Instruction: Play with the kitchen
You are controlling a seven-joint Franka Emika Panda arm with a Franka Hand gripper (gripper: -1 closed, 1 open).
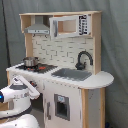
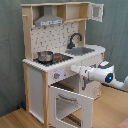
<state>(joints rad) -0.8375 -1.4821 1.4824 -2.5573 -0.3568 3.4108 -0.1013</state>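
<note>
The kitchen [image 1: 75, 80] [image 2: 37, 82] is a tall white and light-wood toy unit with a black faucet [image 1: 83, 59] [image 2: 75, 39], grey sink [image 1: 71, 74] [image 2: 82, 50], range hood [image 2: 49, 21] and upper microwave cabinet [image 1: 70, 26]. A small metal pot [image 1: 30, 61] [image 2: 45, 56] stands on the hob. The oven door [image 2: 70, 95] hangs open and swung out sideways. My gripper [image 2: 75, 68] [image 1: 36, 91] is held just in front of the white front panel under the hob, above the open oven door, close to the knobs [image 2: 56, 75].
My white arm with a blue ring [image 2: 107, 76] [image 1: 15, 95] reaches in from the second exterior view's right. A grey curtain [image 1: 115, 45] hangs behind the kitchen. The floor is wood [image 2: 15, 117].
</note>
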